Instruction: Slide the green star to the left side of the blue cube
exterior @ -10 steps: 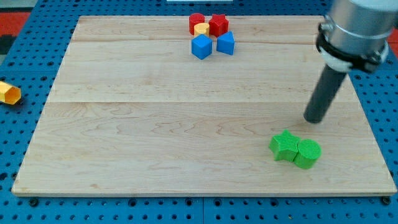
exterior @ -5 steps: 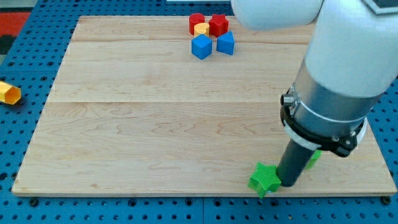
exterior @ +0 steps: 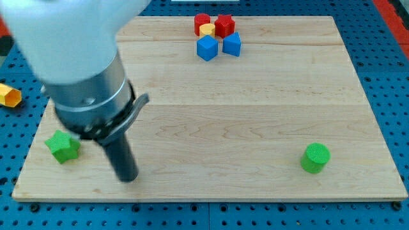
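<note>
Wooden board (exterior: 211, 128), green star (exterior: 62, 146) left of my tip (exterior: 128, 178), green cylinder (exterior: 316, 158) far right

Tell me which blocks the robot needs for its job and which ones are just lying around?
Needed for the job:
green star, near the view's left edge
blue cube, at the view's top
my tip, just right of the star

Just lying about:
green cylinder
second blue block
two red blocks
yellow block
</note>
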Controlling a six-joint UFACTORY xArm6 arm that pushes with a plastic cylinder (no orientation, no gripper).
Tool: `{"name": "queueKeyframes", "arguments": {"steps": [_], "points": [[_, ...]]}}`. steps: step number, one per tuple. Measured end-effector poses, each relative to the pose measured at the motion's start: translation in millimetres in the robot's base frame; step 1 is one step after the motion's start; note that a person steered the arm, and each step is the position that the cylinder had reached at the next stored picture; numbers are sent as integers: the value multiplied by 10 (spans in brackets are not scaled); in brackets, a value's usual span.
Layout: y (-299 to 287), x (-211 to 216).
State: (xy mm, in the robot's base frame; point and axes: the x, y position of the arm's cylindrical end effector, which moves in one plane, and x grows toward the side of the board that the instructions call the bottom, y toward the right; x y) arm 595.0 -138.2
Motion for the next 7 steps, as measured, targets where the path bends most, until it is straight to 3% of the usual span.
{"name": "queueKeyframes", "arguments": {"steps": [1, 2, 4, 7], "points": [[-1200, 9], [-1183, -327], [-677, -1336], [141, -975]]}}
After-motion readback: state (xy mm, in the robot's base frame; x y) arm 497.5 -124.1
